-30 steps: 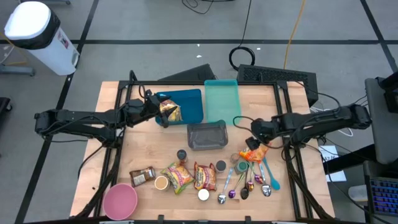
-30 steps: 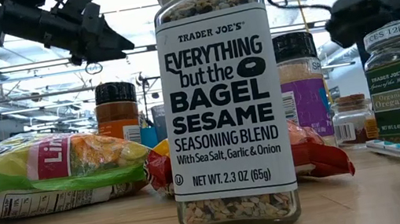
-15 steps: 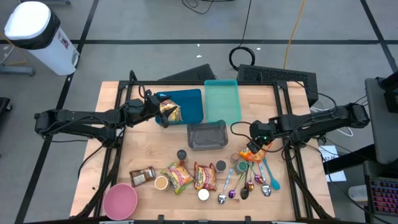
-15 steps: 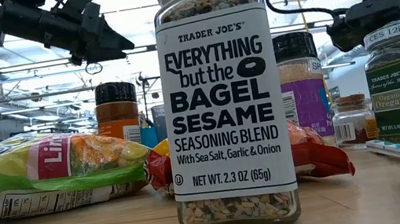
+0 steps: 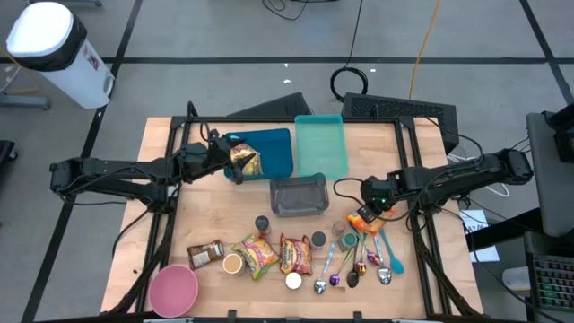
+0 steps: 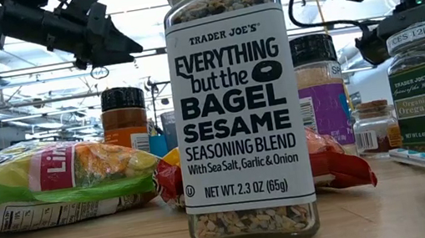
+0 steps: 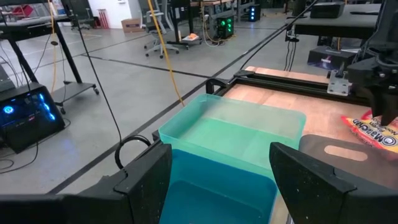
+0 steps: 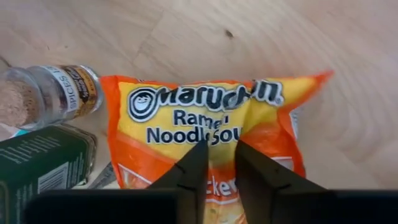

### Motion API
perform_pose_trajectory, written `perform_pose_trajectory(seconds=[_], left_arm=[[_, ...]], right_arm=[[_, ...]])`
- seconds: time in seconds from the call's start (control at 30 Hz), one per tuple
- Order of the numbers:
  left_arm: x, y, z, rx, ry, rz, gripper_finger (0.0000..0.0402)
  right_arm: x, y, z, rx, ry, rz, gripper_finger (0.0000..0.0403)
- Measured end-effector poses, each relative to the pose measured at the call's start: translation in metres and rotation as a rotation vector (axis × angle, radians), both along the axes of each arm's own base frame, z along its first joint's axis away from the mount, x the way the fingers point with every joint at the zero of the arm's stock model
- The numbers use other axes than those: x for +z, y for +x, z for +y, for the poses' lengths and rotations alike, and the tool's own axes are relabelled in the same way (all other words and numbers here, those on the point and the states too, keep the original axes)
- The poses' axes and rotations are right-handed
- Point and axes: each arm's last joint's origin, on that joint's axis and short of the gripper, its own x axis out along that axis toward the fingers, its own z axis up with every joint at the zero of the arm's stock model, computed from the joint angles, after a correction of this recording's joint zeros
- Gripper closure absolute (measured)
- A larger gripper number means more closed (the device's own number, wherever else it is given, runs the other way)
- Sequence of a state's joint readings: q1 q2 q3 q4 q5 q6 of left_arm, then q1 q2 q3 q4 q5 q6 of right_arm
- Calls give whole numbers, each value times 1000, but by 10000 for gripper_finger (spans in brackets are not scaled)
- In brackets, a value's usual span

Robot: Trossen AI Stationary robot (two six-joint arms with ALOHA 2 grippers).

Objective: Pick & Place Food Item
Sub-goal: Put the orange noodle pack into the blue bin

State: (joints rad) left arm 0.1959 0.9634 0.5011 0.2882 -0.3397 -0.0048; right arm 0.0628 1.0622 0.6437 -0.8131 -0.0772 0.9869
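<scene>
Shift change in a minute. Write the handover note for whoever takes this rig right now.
Right gripper: fingers pinched onto the orange ramen noodle packet, which lies on the table beside the spice jars and spoons; not lifted yet.
Left gripper: open, hanging above the dark blue bin, with a gold snack bag in the bin just below it.
Teal bin sits next to the blue one.
Done: grasp on the ramen.
Left: lift it and place it; the target bin is not evident.

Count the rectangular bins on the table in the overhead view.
3: a dark blue bin at the table's far edge, a teal bin right beside it, and a grey bin next to both, toward the table's middle. None appears hidden.
</scene>
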Motion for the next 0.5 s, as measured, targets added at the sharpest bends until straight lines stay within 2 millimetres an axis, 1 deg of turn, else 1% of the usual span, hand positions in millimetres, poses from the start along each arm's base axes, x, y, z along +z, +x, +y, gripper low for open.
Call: perform_pose_trajectory(seconds=[0.1,0.2,0.3,0.5], left_arm=[[0,0,0,0,0,0,124],[0,0,0,0,0,0,124],[0,0,0,0,0,0,124],[0,0,0,1,-3,-2,123]], right_arm=[[2,1,0,6,-5,-27,389],[8,2,-2,-12,-57,-71,397],[23,4,-1,2,-109,-137,401],[61,5,-1,50,-246,-294,402]])
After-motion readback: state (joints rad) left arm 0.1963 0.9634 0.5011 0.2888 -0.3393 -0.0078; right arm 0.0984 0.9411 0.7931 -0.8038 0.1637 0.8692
